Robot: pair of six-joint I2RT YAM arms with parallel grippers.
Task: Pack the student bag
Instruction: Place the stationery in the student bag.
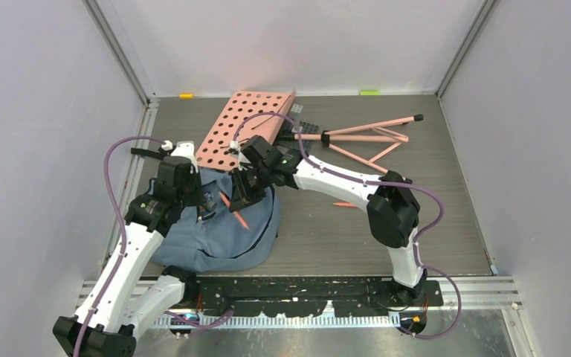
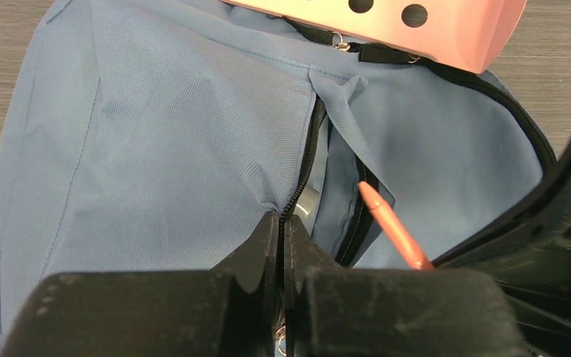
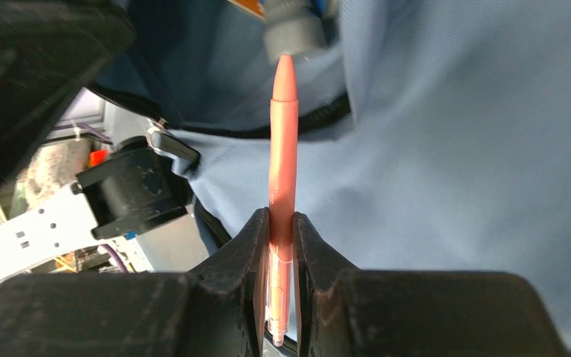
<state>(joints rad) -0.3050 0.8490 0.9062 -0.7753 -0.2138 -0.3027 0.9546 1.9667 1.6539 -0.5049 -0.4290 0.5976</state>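
left gripper point(image 2: 282, 239): clamped on the zipper edge of the student bag point(image 2: 156, 149) | right gripper point(image 3: 281, 227): pinching pink pen point(image 3: 282, 141), tip at bag opening | bag: tabletop point(image 1: 342, 238) near-left corner

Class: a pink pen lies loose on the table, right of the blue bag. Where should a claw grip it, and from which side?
Probably its middle, from straight above, squeezing across the thin shaft. The loose pen lies flat on the table, apart from the bag, so only a top approach fits.
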